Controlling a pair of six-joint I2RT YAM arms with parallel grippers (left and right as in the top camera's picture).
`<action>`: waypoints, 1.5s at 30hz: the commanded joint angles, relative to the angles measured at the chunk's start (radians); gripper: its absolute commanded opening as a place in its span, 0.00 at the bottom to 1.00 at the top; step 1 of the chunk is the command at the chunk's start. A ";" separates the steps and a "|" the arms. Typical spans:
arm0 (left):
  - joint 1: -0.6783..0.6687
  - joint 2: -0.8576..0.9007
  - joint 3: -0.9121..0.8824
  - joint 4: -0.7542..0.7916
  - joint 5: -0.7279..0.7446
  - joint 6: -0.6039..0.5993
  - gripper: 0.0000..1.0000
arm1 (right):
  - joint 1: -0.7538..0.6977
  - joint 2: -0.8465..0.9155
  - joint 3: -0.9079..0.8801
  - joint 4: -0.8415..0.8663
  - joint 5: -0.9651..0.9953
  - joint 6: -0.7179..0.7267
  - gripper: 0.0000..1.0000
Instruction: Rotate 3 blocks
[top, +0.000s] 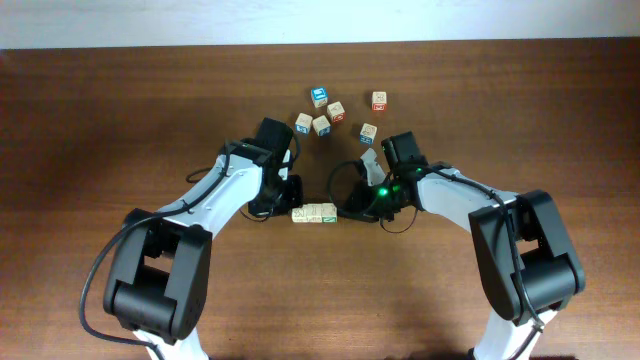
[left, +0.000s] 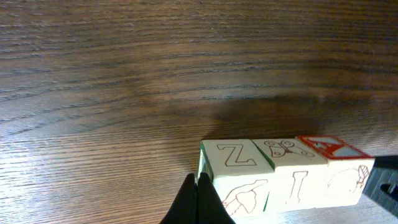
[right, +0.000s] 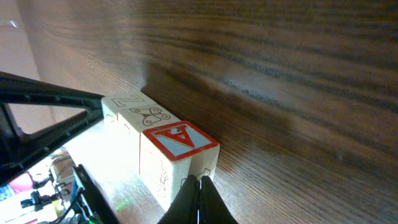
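Z on end block (left: 231, 158), I on neighbour (left: 300, 183)

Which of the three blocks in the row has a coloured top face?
The end block next to the right claw: its top is red and blue, while the middle block and Z block show pale tops.

Likely a robotics lab: left arm (top: 215, 195), right arm (top: 470, 190), wooden table (top: 100, 120).

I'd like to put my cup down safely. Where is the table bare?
The table is bare far left, outside the left arm, and far right, beyond the right arm. Another open patch lies between the arm bases, nearer than the row of three blocks. The middle is crowded: loose cubes beyond the row, an arm at each end.
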 joint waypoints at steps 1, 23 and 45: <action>-0.005 0.016 -0.009 0.003 0.030 -0.006 0.00 | 0.050 -0.037 0.025 -0.014 0.002 0.003 0.05; -0.007 0.016 -0.009 -0.013 0.049 -0.006 0.00 | 0.218 -0.047 0.233 -0.212 0.185 0.002 0.04; -0.007 0.016 -0.009 -0.013 0.050 -0.006 0.00 | 0.292 -0.047 0.297 -0.269 0.212 0.005 0.04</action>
